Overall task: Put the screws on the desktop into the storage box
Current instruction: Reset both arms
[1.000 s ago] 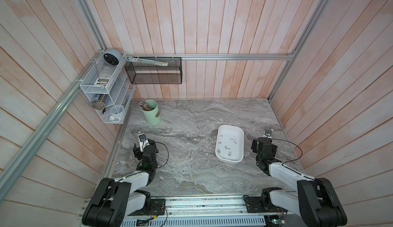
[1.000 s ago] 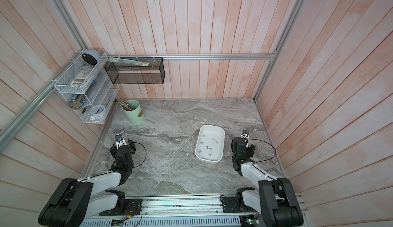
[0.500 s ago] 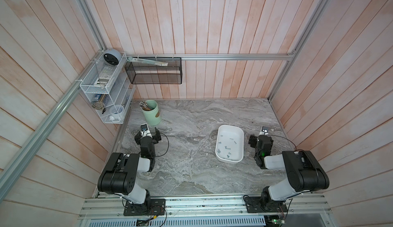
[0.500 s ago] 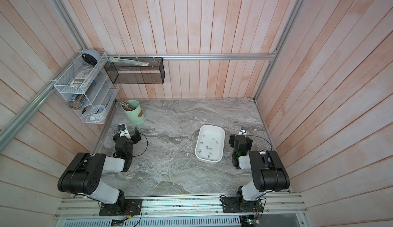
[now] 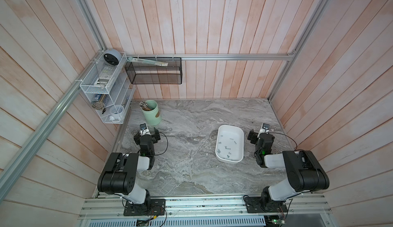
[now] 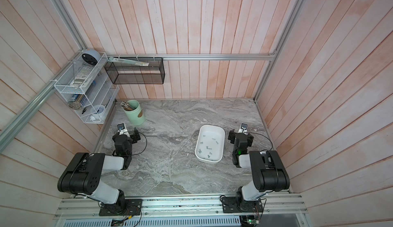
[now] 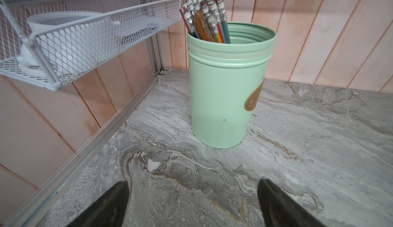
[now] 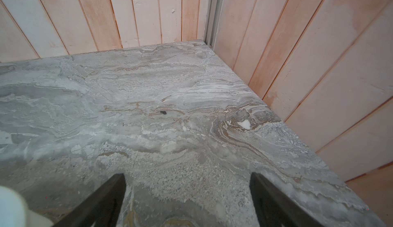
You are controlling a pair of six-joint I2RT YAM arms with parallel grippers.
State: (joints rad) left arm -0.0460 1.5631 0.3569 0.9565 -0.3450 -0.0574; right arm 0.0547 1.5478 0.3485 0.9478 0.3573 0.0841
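Wood-plank walls (image 5: pixel 212 23) all round and a grey marbled desktop (image 5: pixel 187 117) below, so tiny grey hardware basically vanishes against those veins. The white storage box (image 5: pixel 228 161) sits on the right half of it. The screws (image 5: pixel 227 147) I can make out are all lying loose on its floor, eight or so in both top views. Whether any are left outside, I honestly can't tell. There's a pale fleck (image 5: pixel 205 154) just off the box's near left corner and a small dark speck (image 8: pixel 163 112) in the right wrist view. Either could be a screw or just a chip in the stone.

Left gripper (image 7: pixel 192 191) hangs low near the green pencil cup (image 7: pixel 221 91), jaws spread wide with nothing between them. Right gripper (image 8: pixel 188 183) is just beside the box on its right, also spread and empty.

Handling-wise, my guess is these things weigh next to nothing. They're rigid, smooth metal, and they'll roll or skate on that polished top the moment a fingertip clips them. I'd come straight down with the tips touching the surface and close across the shaft near the head, not end to end. The box looks like light plastic too, so a bump could shove it.
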